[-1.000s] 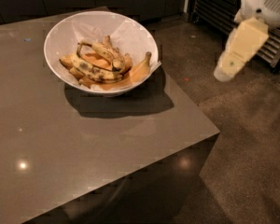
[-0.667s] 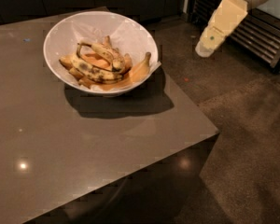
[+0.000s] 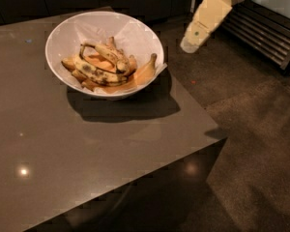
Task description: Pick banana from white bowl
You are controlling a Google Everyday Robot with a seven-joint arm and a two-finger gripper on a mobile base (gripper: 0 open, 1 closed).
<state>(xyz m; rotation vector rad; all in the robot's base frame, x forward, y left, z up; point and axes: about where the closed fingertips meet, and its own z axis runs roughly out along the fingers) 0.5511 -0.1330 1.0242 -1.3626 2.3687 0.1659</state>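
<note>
The white bowl (image 3: 67, 30) stands on the far part of a grey table, lined with white paper. Several bananas lie in it. The banana (image 3: 99, 74), long, dull yellow and mottled brown, lies across the middle, partly under a slimmer spotted banana (image 3: 111, 56) with a dark curved stem. Cleaner yellow-orange bananas (image 3: 146, 71) lie at the right side. My gripper (image 3: 189, 44) hangs at the end of the cream arm (image 3: 209, 13), in the air to the right of the bowl, beyond the table's edge and apart from it.
The grey table (image 3: 87, 149) has its right edge just past the bowl and its corner at the front right. Dark floor (image 3: 261, 144) lies to the right. A slatted black unit (image 3: 266, 30) stands at the far right behind the arm.
The arm has swung left and upward in the view, from the far right edge toward the bowl's right side. The bowl and bananas have not moved.
</note>
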